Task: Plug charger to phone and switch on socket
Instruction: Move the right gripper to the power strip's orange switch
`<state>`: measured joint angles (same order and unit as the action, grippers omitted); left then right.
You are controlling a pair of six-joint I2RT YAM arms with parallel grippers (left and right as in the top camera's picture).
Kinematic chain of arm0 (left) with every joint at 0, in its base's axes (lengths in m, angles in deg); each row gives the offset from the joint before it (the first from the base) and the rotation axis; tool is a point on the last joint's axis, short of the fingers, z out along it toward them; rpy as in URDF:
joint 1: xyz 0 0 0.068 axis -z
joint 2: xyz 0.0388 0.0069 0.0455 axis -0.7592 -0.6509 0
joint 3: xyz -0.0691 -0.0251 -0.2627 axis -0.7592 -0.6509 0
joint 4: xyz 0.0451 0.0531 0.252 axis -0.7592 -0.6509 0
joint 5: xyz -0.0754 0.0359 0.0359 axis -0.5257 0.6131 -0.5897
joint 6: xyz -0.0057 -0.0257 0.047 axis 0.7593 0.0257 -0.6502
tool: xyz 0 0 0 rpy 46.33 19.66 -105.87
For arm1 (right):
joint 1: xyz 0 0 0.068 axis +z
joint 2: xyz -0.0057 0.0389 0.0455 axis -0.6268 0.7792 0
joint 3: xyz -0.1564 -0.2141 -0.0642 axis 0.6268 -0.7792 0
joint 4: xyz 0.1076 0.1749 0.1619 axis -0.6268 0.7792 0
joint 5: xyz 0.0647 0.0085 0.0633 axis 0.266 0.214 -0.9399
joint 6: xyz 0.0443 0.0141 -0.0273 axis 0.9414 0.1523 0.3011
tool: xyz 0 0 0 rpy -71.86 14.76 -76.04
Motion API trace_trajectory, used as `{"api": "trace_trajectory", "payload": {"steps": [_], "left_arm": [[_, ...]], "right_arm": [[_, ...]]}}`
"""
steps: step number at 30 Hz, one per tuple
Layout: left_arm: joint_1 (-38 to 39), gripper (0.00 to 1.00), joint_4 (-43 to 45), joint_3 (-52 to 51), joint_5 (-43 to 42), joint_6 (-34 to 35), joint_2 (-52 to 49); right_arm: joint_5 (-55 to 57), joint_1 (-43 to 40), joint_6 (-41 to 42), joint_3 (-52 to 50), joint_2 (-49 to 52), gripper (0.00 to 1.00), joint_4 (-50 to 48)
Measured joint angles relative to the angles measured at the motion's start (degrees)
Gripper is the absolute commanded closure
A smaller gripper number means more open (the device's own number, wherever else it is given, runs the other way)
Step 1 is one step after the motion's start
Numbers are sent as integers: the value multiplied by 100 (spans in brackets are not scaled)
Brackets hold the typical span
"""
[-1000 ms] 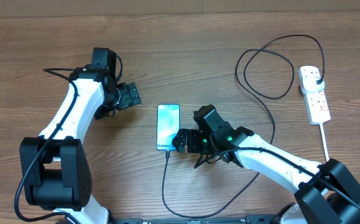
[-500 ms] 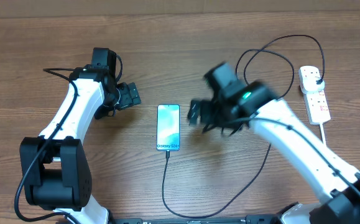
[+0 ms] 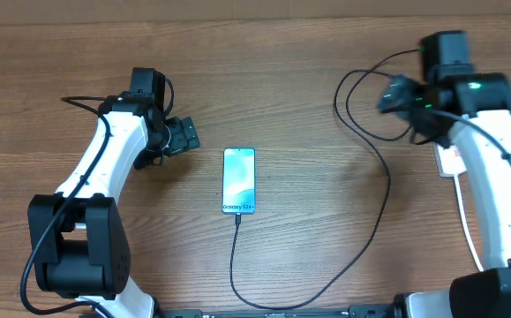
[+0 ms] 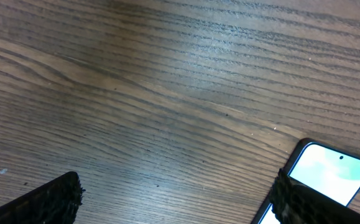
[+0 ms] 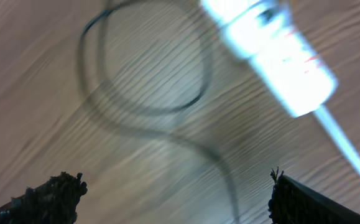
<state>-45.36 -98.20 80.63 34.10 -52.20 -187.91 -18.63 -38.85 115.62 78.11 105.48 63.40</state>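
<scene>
Right tool spread near socket, half-hidden overhead

Overhead looks straight down; close left wrist view shares the phone.

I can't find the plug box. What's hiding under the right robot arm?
The white rectangular power strip lies under it. From above, only its lower end and thick white cord show; its switches are covered.

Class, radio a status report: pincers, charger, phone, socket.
Left pincer, right pincer open, empty. Charger tip at phone's bottom edge. Right pincer near socket. Nothing blocking.
</scene>
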Motion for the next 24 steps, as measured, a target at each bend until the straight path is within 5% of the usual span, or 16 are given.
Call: {"api": "trace_trajectory", "payload": {"steps": [14, 24], "left_arm": [[0, 0, -2, 2, 0, 0, 0], [0, 0, -2, 2, 0, 0, 0]], "right_arm": [[299, -2055, -11, 0, 1130, 0, -640], [337, -2435, -9, -20, 2072, 0, -1294]]}}
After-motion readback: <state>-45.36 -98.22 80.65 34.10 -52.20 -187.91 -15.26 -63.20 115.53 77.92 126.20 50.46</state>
